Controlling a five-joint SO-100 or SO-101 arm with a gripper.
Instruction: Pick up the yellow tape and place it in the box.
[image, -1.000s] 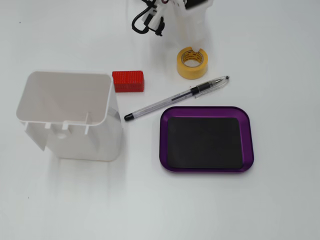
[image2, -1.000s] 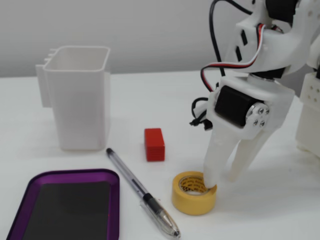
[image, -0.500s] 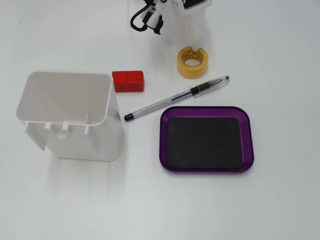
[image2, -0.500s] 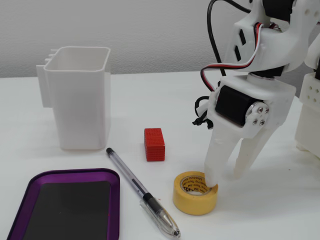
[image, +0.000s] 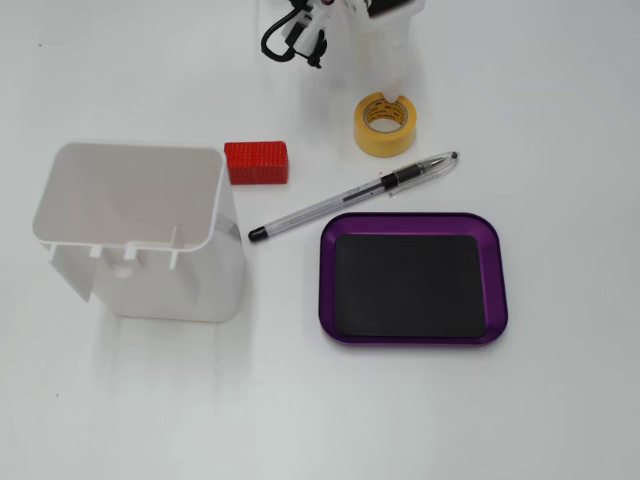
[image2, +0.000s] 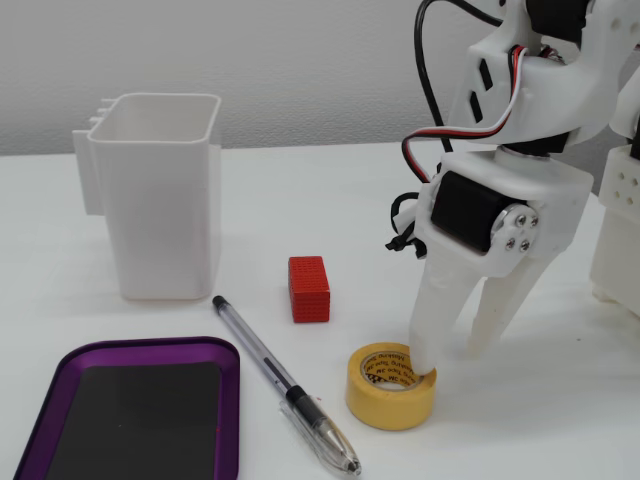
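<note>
Yellow tape (image2: 390, 398) flat on table, printed cardboard core

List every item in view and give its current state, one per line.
yellow tape: flat on the table, one finger over its rim, not lifted.
end effector: open, one finger over the tape's rim, the other outside it.
box: empty.
white container: upright, looks empty.
pen: lying beside the box.
red block: on the table, untouched.
</note>
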